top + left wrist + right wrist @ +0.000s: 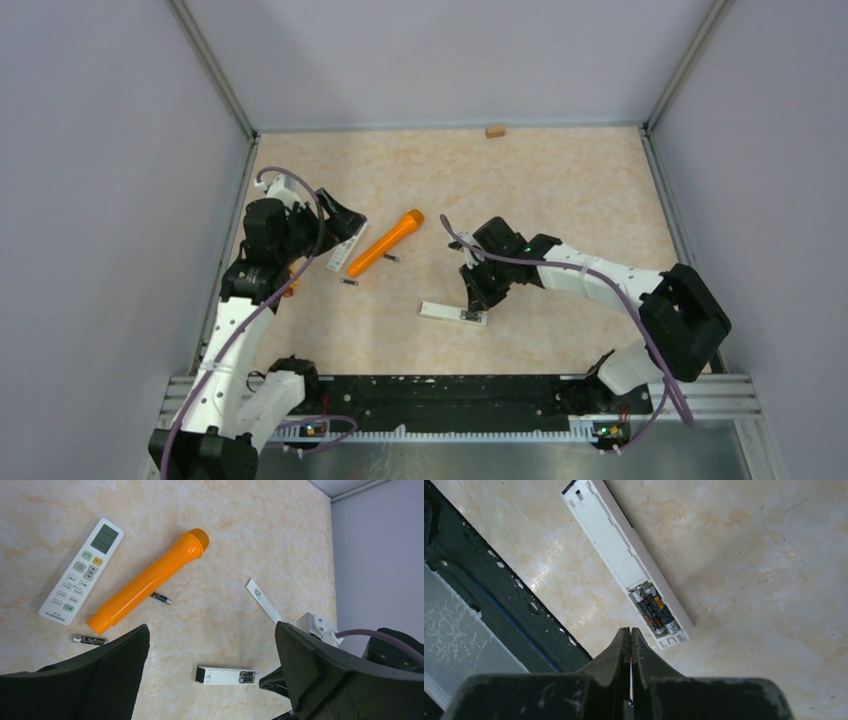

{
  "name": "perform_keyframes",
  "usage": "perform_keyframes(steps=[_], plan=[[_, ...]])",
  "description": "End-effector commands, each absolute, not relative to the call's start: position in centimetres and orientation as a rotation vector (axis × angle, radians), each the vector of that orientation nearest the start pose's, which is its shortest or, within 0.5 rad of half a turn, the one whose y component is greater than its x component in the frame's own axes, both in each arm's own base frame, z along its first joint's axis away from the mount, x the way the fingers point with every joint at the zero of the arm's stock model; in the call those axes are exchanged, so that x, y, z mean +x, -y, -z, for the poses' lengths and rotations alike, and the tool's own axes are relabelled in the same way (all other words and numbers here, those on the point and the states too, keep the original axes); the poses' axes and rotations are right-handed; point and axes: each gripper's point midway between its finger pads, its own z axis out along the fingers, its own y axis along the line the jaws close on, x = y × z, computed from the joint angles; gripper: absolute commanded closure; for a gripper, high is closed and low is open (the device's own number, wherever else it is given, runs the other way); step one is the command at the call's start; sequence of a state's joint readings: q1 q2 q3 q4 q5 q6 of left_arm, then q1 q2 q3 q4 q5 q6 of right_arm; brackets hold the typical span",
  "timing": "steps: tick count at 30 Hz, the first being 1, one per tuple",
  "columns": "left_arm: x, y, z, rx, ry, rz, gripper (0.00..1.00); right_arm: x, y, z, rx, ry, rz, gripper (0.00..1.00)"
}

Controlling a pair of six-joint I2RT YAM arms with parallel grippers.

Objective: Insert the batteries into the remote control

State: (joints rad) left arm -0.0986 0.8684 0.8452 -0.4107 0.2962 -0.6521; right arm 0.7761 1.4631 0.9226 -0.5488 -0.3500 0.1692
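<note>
Two cells lie loose beside the orange tube (385,243) in the top view: one loose battery (349,283) off its near end and a second loose battery (392,258) tucked against its side. The remote control (452,312) lies back-up nearer the arm bases. My right gripper (478,290) hangs just over its right end, placed there, I judge, to work at the battery bay. My left gripper (345,222) sits over by the second remote (342,255), well apart from the job.

From the left wrist, the left gripper (211,630) has its fingers spread wide with nothing between them. The second remote (82,572) lies face-up, showing its display and buttons, but the legends are too small for me to read. The battery cover (263,601) lies off on its own past the orange tube (150,582), which leaves the bay of the remote control (227,675) exposed. The cover carries dark print that I cannot make out.

From the right wrist, the right gripper (630,642) has its fingers pressed together and carries nothing. Its tips are just short of the remote control (624,555). The seated batteries (654,612) lie side by side in the bay, at the end nearest the fingertips. Their wrappers are black and orange, with lettering too fine to read. I judge the loading itself is done and the cover remains to be fitted.
</note>
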Motion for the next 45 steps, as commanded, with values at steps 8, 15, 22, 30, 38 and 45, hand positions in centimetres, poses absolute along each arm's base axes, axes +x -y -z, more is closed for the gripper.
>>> perform_keyframes(steps=[8, 15, 22, 30, 38, 45], plan=[[29.0, 10.3, -25.0, -0.358, -1.991, 0.777, 0.02, 17.5, -25.0, -4.8, -0.904, -2.689, -0.594, 1.00], [29.1, 10.3, -25.2, -0.357, -1.986, 0.774, 0.02, 17.3, -24.3, -3.9, -0.891, -2.720, -0.532, 1.00], [29.1, 10.3, -25.3, -0.355, -1.984, 0.773, 0.02, 17.9, -23.8, -3.4, -0.873, -2.724, -0.460, 1.00], [29.0, 10.2, -25.5, -0.354, -1.982, 0.770, 0.02, 18.2, -25.1, -5.4, -0.861, -2.673, -0.532, 1.00], [29.0, 9.8, -25.5, -0.355, -1.981, 0.736, 0.01, 21.5, -27.2, -14.0, -0.768, -2.388, -0.688, 0.81], [29.0, 9.6, -25.5, -0.341, -1.981, 0.712, 0.01, 31.0, -21.3, -13.7, -0.526, -2.333, -0.200, 0.30]])
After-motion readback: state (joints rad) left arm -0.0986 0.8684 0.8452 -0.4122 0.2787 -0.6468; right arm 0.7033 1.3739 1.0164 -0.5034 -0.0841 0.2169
